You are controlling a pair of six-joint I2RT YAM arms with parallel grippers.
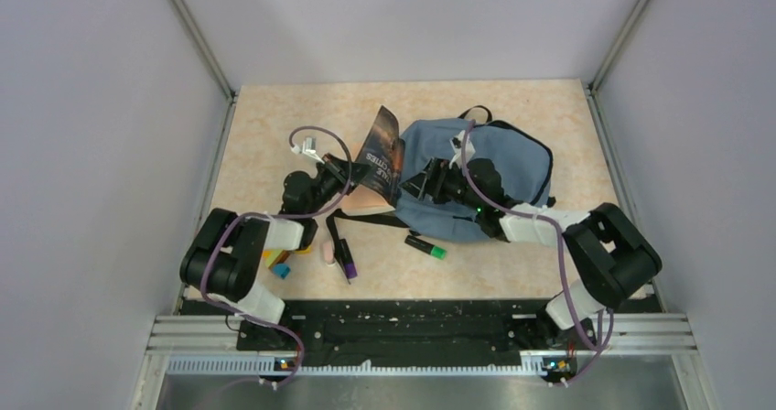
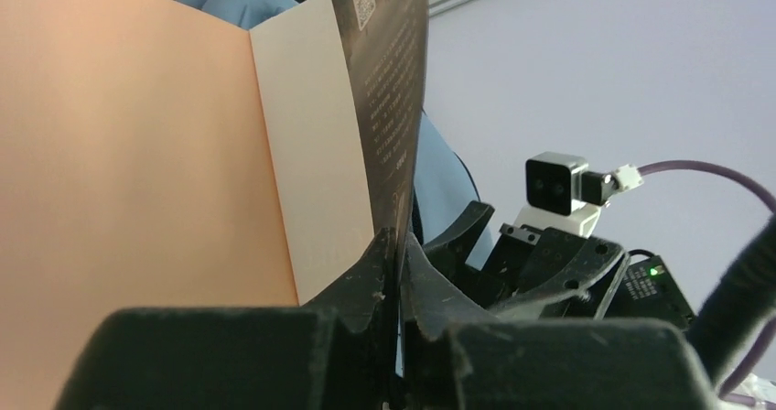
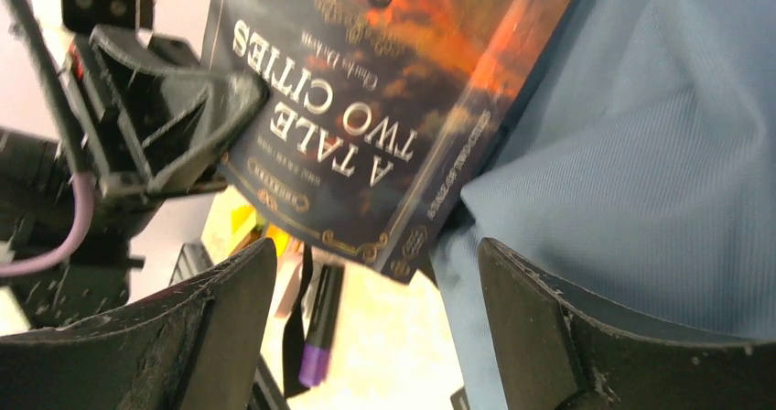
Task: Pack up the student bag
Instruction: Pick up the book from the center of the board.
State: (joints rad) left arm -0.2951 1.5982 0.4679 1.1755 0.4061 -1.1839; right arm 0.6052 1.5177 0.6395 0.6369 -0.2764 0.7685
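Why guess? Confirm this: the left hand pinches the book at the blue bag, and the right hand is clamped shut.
Wrong on the right hand: it is open, fingers spread wide in the right wrist view. The left hand does pinch the book at the blue bag.

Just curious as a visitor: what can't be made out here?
- Top view: the opening of the backpack, hidden by the right arm and A Tale of Two Cities.
- Top view: yellow and blue items partly under the left arm, too small to name.
- Right wrist view: purple-capped marker, blurred.
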